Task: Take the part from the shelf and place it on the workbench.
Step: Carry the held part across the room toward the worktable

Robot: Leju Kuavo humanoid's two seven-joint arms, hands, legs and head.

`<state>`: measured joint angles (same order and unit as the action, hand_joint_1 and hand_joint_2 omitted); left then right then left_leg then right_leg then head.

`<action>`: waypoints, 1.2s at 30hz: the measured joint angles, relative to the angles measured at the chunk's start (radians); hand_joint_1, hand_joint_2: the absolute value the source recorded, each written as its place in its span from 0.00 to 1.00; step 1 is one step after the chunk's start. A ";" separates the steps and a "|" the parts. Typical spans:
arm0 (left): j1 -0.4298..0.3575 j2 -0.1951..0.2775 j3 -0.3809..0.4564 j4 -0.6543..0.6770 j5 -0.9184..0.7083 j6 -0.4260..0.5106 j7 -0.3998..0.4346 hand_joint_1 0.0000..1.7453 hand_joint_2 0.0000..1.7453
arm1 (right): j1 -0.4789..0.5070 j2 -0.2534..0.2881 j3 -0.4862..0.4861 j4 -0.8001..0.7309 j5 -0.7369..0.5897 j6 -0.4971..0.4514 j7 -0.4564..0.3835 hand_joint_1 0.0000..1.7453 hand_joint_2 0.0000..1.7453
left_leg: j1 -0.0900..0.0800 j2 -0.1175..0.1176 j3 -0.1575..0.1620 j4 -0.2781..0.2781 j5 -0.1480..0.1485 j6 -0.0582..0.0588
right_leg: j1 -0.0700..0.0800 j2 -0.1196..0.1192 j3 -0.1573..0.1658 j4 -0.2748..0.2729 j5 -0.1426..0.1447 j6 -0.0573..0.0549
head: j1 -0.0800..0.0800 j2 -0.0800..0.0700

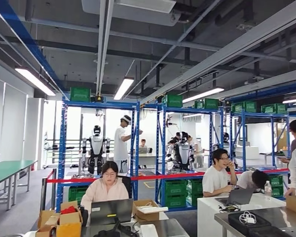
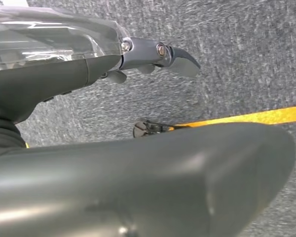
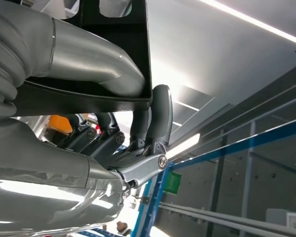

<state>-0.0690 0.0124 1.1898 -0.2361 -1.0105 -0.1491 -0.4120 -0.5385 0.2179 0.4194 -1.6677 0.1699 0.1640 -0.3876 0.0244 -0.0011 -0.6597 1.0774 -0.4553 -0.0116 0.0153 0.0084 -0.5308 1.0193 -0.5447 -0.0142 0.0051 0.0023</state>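
Workshop hall, dark exposed ceiling with pipes and long strip lights. Blue steel shelving runs across the middle of the head view, open-framed, with green ribbed plastic crates on its top tier and more on the lowest tier. Other humanoid robots stand behind the shelving, a person in a white shirt between them. Red barrier tape stretches across in front of the shelving. Nearer than the shelving, a person in a pale top sits behind a grey laptop, flanked by open cardboard boxes. Right of the shelving, a white counter with a second seated person and a laptop; a glossy steel bench beside it. Left of the shelving, a green-topped table.

Right hand, right wrist view: smooth grey thumb over the flat matte-black part, a thin-edged plate with cut-out windows; dark curved fingers wrap under its edge. Part is gripped, raised toward the ceiling lights, blue shelving posts behind it.

Left hand, left wrist view: fingers extended, nothing in them, over speckled grey carpet with a yellow line.
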 joint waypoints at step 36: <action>0.000 -0.017 0.018 0.000 -0.014 -0.004 -0.001 0.00 0.00 | -0.018 -0.016 0.001 0.009 -0.005 -0.021 0.029 1.00 1.00 | -0.001 -0.004 0.023 -0.021 -0.027 0.030 | -0.003 -0.003 -0.014 0.049 -0.047 0.030 | -0.003 0.000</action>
<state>-0.0687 -0.0049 1.2078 -0.2358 -1.0243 -0.1534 -0.4130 -0.5564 0.2019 0.4207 -1.6588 0.1649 0.1427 -0.3587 0.0233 -0.0049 -0.6371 1.0560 -0.4826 0.0180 0.0128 0.0055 -0.5448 1.0686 -0.5922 0.0155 0.0019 0.0024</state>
